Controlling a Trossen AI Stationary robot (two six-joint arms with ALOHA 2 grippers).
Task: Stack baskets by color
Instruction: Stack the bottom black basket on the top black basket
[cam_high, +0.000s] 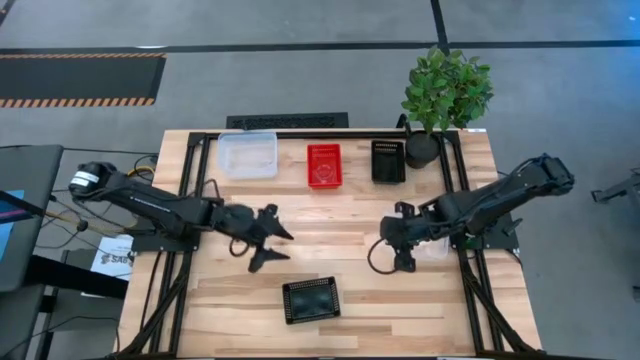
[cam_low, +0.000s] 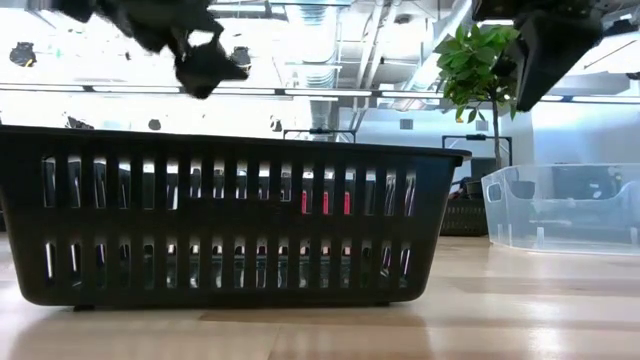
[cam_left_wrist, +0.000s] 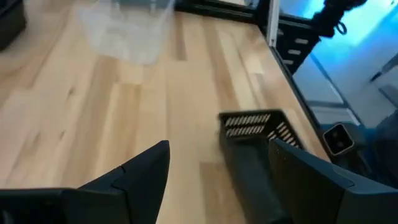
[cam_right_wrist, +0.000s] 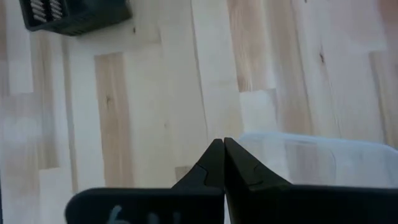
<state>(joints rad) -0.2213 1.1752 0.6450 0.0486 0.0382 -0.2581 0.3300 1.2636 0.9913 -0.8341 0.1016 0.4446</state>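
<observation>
Now my left gripper (cam_high: 272, 238) hangs over the bare wood with its two fingers (cam_left_wrist: 143, 174) spread part of the way, holding nothing. Taking the black basket near the front edge (cam_high: 311, 299) as my landmark: that gripper sits just behind it and a little toward my left side, apart from it, not touching. In my left wrist view the same basket shows between and beyond my fingers, its slotted wall facing me.

My right gripper (cam_high: 403, 262) hovers behind that front basket too, but off toward my right side, its fingers (cam_right_wrist: 214, 163) pressed together with nothing between them. A clear basket (cam_right_wrist: 311, 163) lies directly under and beside it, partly hidden by my arm in the high view.

Well behind the front basket, along the far side of the table (cam_high: 340, 220), three more stand in a row: another clear basket (cam_high: 248, 154) toward my left, a red basket (cam_high: 324, 165) almost straight behind, and a second black basket (cam_high: 388, 160) toward my right. Just beside that one stands a potted plant (cam_high: 444, 95) at the table's far corner.

From table height the front basket fills most of the view and screens much of the row behind.
</observation>
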